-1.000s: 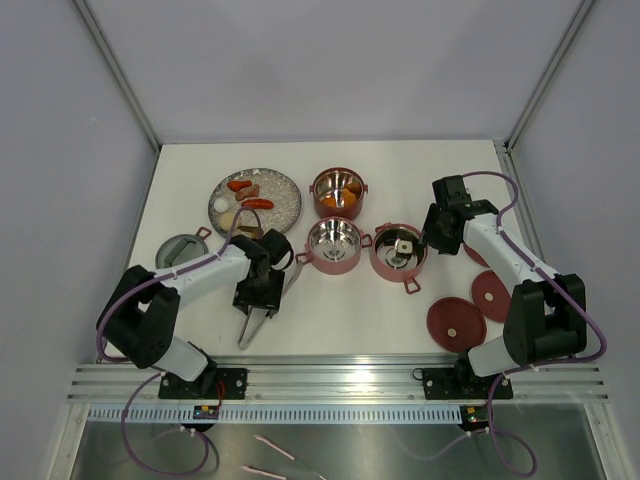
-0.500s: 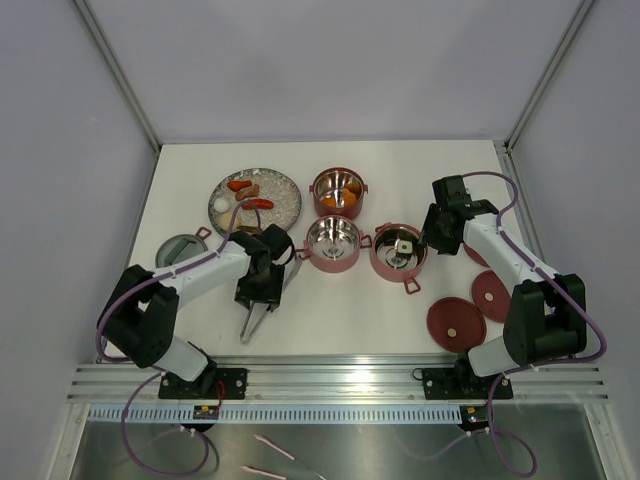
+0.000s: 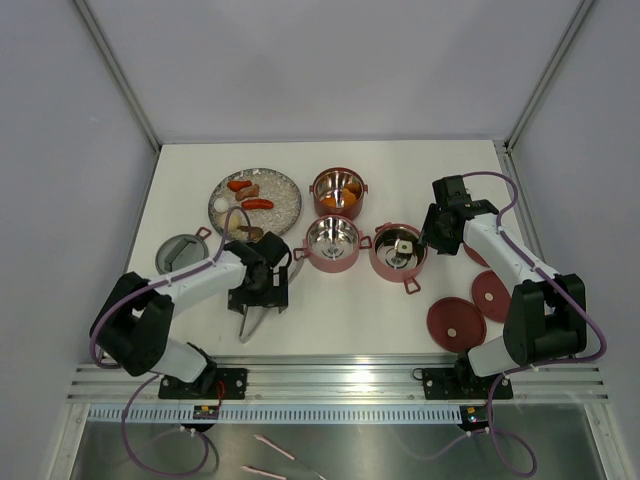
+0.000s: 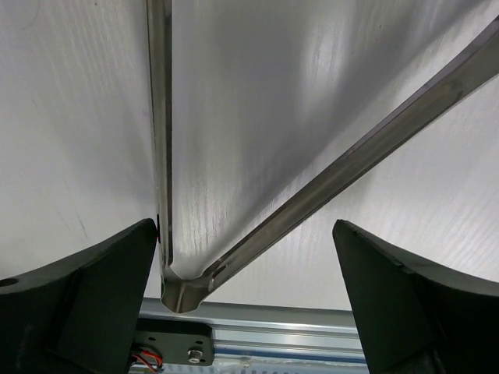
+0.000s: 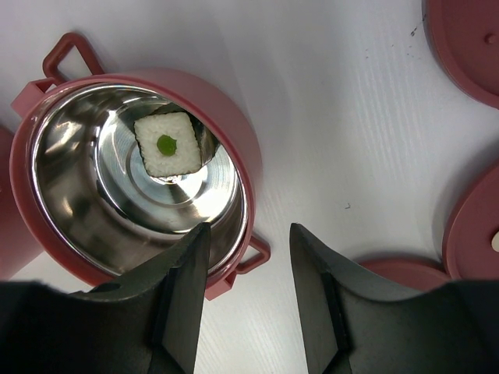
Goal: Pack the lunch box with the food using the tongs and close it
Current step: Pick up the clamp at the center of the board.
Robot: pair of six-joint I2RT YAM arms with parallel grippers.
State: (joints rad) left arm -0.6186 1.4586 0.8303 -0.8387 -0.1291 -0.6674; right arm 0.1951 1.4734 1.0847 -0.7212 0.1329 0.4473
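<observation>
The silvery tongs [image 3: 250,324] lie on the table, hinge toward the near edge. My left gripper [image 3: 262,290] stands open over them. In the left wrist view the tongs [image 4: 312,195] spread in a V between my fingers [image 4: 86,296], one arm against the left finger and the other well short of the right one. The lunch box stands as three red tiers: a back one [image 3: 338,192] with orange food, an empty middle one [image 3: 333,243] and a right one [image 3: 398,250]. My right gripper [image 5: 249,234] hangs open beside the right tier [image 5: 251,167], which holds a white square piece [image 5: 166,145].
A grey speckled plate [image 3: 285,210] with red and brown food [image 3: 256,203] sits at the back left. A grey round dish [image 3: 180,250] lies behind my left arm. Red lids [image 3: 455,322] [image 3: 492,292] lie at the right, near my right arm.
My left gripper has opened wide and let go of the tongs, whose arms have sprung apart on the table. The right arm has not moved.
</observation>
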